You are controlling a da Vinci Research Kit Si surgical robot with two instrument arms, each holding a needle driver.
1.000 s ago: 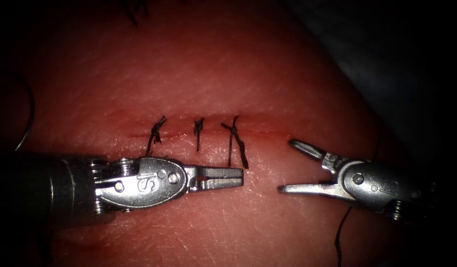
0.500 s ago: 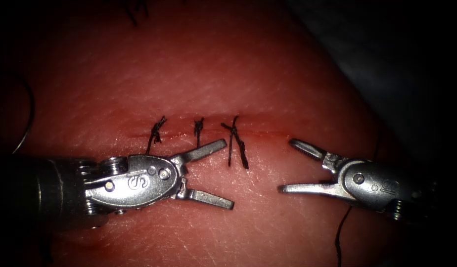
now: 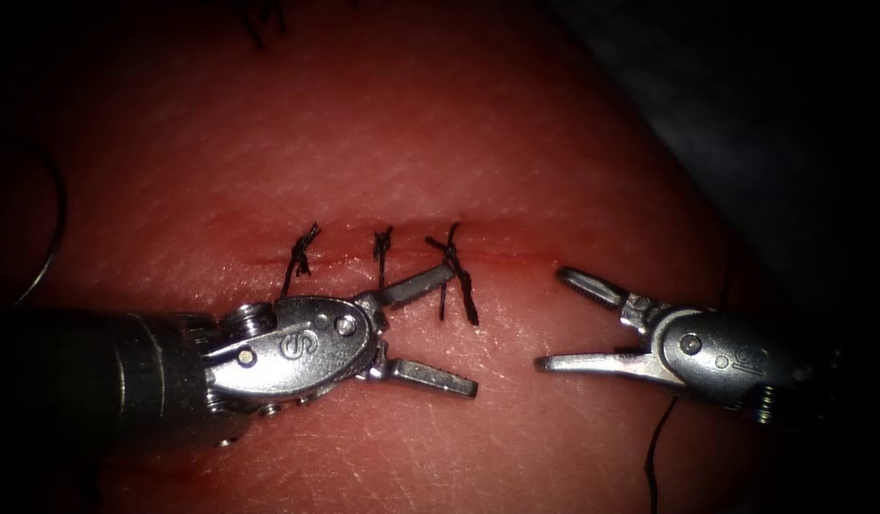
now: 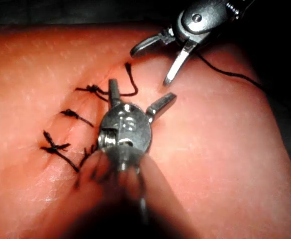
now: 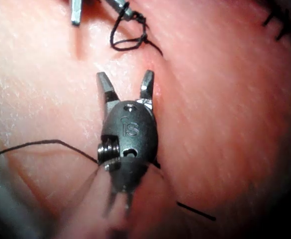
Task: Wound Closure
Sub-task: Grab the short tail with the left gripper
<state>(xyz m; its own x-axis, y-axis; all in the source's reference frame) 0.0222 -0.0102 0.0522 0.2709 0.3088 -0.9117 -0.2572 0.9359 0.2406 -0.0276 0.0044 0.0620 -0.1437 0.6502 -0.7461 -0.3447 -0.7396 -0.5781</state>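
The left tool [image 3: 438,332] lies flat over the tissue [image 3: 440,133], jaws spread and holding nothing, its upper jaw at the rightmost stitch [image 3: 454,271]. The right tool [image 3: 559,322] rests level, jaws apart and empty. Three stitches cross the cut [image 3: 526,257]. A thread [image 3: 657,447] trails beneath the right tool.

Both claws are held agape and empty: left claw [image 3: 464,328], right claw [image 3: 552,319], tips facing, apart.
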